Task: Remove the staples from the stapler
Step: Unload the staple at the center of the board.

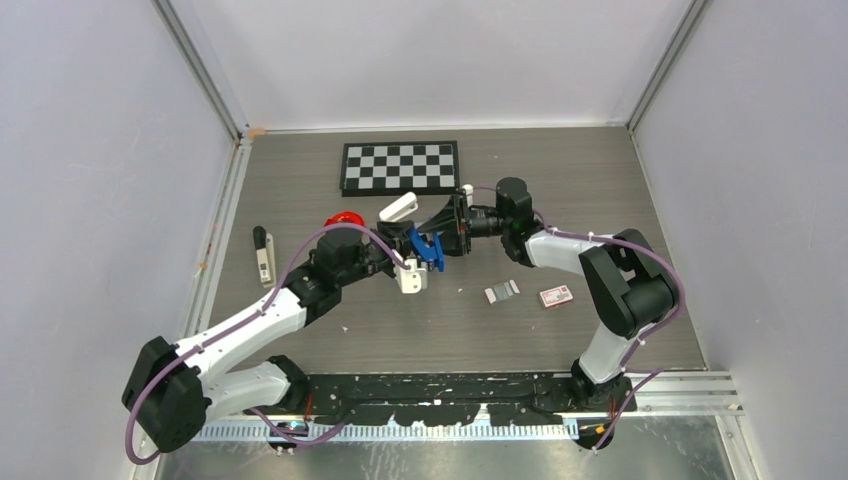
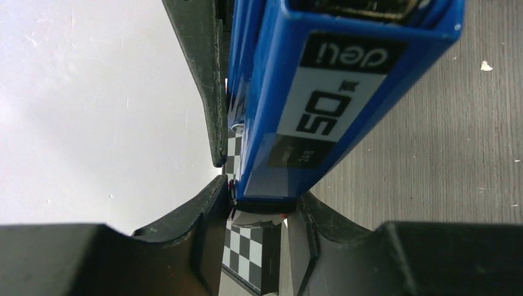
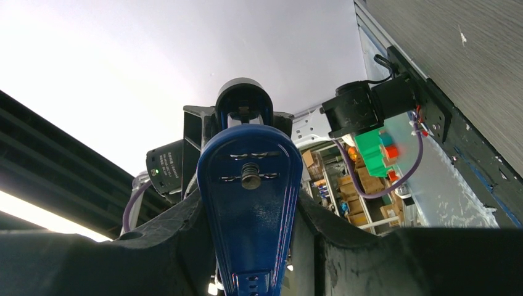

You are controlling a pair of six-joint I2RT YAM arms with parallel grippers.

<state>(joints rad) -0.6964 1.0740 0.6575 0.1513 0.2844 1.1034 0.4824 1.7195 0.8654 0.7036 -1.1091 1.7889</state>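
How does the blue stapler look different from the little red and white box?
The stapler is bright blue; the box is red and white. The stapler is held up off the table, clamped by the left gripper and the right gripper; the box lies flat on the table with nothing touching it. The stapler looks longer than the box. Both are small.

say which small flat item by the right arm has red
The small red-and-white box; the silver-grey metal staple strip beside it has none.
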